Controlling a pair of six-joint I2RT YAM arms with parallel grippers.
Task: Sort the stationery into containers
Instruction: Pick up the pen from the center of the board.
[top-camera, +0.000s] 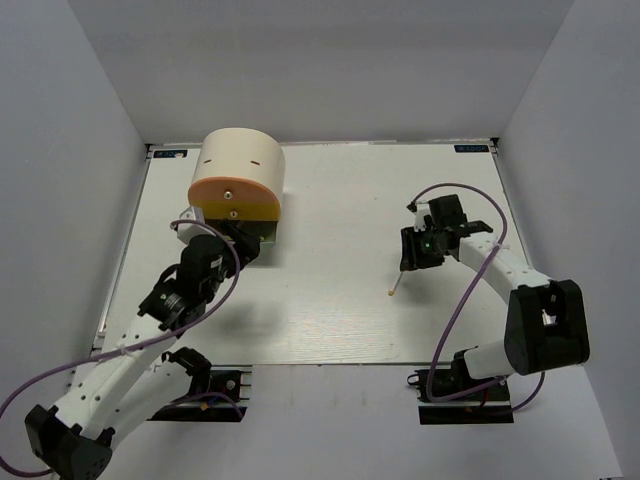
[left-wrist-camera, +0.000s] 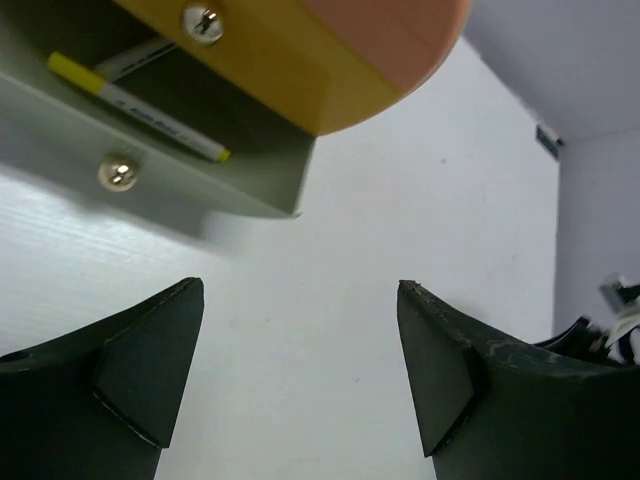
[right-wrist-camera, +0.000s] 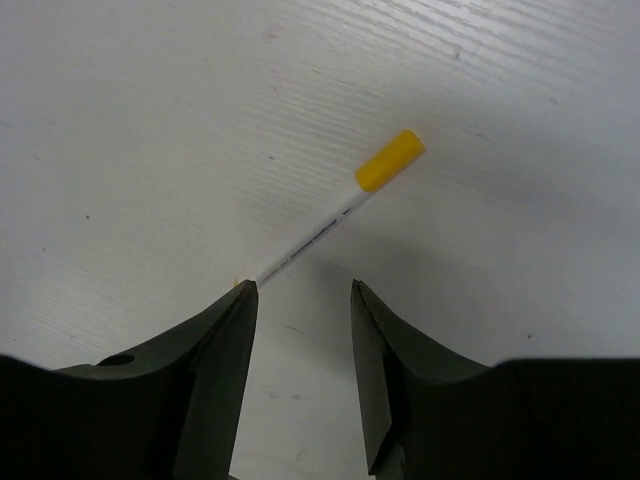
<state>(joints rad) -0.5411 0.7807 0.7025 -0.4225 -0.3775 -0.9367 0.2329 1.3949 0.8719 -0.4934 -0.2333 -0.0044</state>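
Your left end effector (left-wrist-camera: 300, 290) stands wide open with nothing between its fingers. It hangs just in front of the organiser (top-camera: 240, 155), which sits at the far left of the tabletop (top-camera: 330, 310). From its wrist view you look up at the yellow drawer (left-wrist-camera: 270, 70) and, under it, the grey drawer (left-wrist-camera: 200, 190), which is pulled out. A stowed pen (left-wrist-camera: 140, 105) with a yellow cap lies inside that grey drawer. Something pale lies behind it, possibly a second pen, though the shadow there is too deep to be sure. From above, the orange drawer (top-camera: 232, 188) sits over the yellow one and looks pushed in.

Your right end effector (right-wrist-camera: 302, 290) is on the right side of the tabletop, lowered over the loose pen (right-wrist-camera: 335, 210). Its fingers are partly open, with bare tabletop showing in the gap, so it grips nothing. The pen lies flat, its yellow cap pointing away from the fingers. Its thin white end reaches the tip of one finger (right-wrist-camera: 215, 370) instead of lying in the gap. In the overhead view this pen (top-camera: 395, 287) lies just near of the end effector, well apart from the organiser.
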